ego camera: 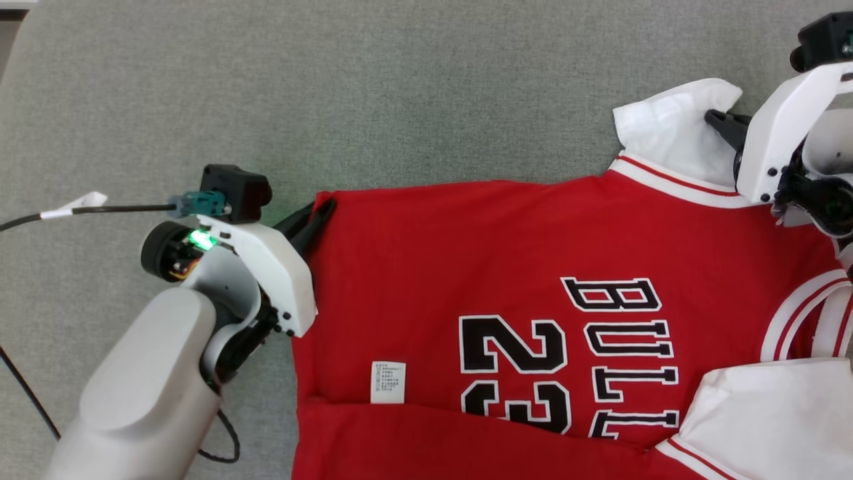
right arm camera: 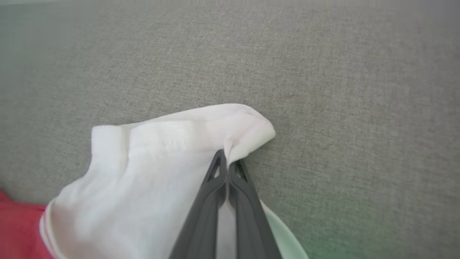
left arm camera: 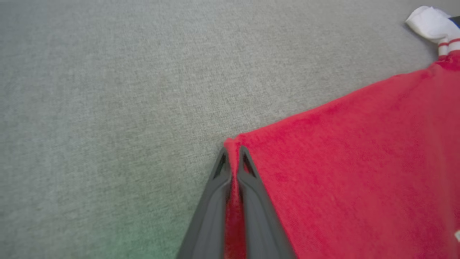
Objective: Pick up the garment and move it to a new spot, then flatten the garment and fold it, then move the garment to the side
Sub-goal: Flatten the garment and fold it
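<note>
Okay, jersey [ego camera: 533,267] lies flat on table [ego camera: 333,80], well short of its far-left corner. Soft, light and limp, so best grabbed by corners. My left gripper [left arm camera: 233,151] is pinched tight on hem corner [left arm camera: 230,142], right gripper [right arm camera: 227,163] on sleeve [right arm camera: 161,144].

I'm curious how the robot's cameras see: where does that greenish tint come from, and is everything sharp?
Head view: even light, crisp lettering on the garment, a green lamp glowing on the left wrist. Left wrist view: green cast on the grey surface at bottom, likely that lamp; cloth by the left gripper blurs. Right wrist view: green cast lower right; white sleeve looks soft.
</note>
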